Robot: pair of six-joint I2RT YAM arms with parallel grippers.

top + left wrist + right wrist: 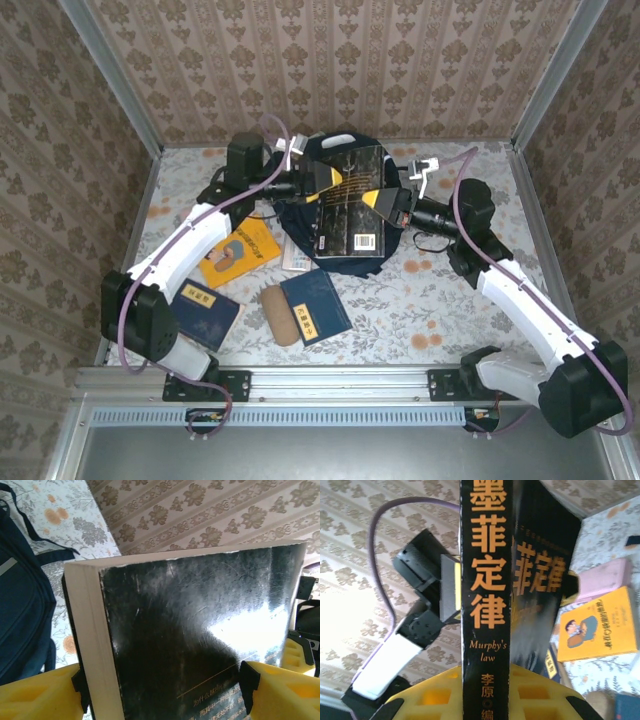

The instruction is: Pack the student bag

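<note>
The right claw (378,198) is clamping the spine of the black book (350,215), which is hanging long-axis near-to-far directly above the bag (298,222) on the desk (440,290), while the left claw (328,180) is straddling its opposite edge, grip unclear.

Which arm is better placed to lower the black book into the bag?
Probably the right: the right gripper is shut on the black book at its spine, above the student bag. The left gripper flanks it; grip unclear.

The left arm (185,245) and right arm (530,310) have white links, black joints, yellow fingers (35,700) and purple cables (420,500).
</note>
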